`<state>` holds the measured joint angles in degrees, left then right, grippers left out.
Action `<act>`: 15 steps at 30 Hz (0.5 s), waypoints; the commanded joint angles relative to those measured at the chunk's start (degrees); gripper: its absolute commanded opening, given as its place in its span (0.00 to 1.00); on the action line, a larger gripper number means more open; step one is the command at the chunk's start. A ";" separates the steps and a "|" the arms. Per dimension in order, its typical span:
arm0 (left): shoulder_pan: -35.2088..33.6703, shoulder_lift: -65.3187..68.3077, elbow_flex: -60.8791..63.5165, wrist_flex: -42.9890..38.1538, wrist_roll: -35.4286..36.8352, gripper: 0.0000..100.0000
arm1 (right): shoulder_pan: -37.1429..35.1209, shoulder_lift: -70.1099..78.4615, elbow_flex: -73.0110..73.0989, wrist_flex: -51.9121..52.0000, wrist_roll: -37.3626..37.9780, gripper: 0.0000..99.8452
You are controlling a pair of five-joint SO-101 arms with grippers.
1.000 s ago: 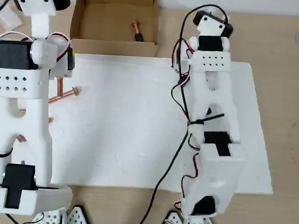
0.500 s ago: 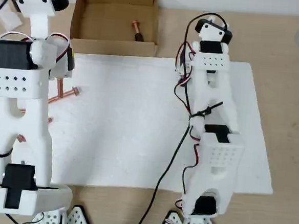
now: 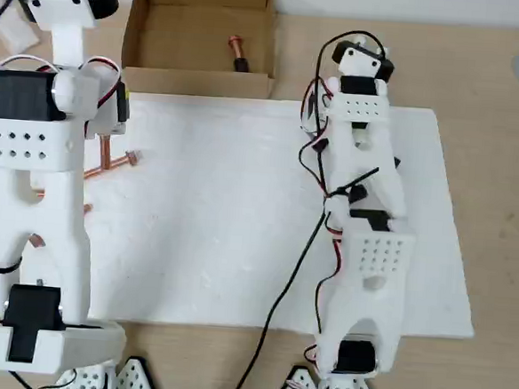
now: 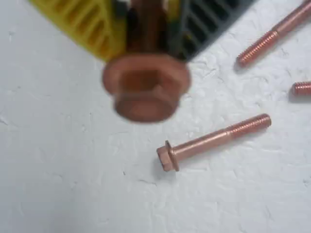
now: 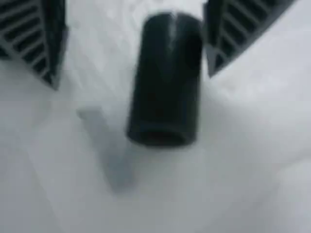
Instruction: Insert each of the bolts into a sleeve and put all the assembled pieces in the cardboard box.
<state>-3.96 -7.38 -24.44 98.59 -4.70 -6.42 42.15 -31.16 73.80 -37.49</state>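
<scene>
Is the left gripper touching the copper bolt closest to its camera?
Touching. In the left wrist view, the bolt has its shank pinched between the yellow and black fingers of the left gripper, with no gap.

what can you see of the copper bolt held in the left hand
The copper-coloured metal bolt has a hexagonal head over a round flange. Its shank runs between the left hand's yellow finger and black finger, which clamp it, so the thread is hidden. The head sticks out past both fingers and looks held above the white foam mat, touching nothing else.
</scene>
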 commanded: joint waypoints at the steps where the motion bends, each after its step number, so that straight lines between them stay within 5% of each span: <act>1: 0.79 -2.68 -0.44 0.09 0.26 0.01 | -0.31 1.89 -6.11 -0.26 1.41 0.23; 15: 0.79 -2.68 -0.44 0.09 0.09 0.01 | -3.74 5.49 -9.01 3.78 0.97 0.23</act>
<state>-3.96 -7.38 -24.44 98.59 -4.70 -7.30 47.87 -39.08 75.91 -36.53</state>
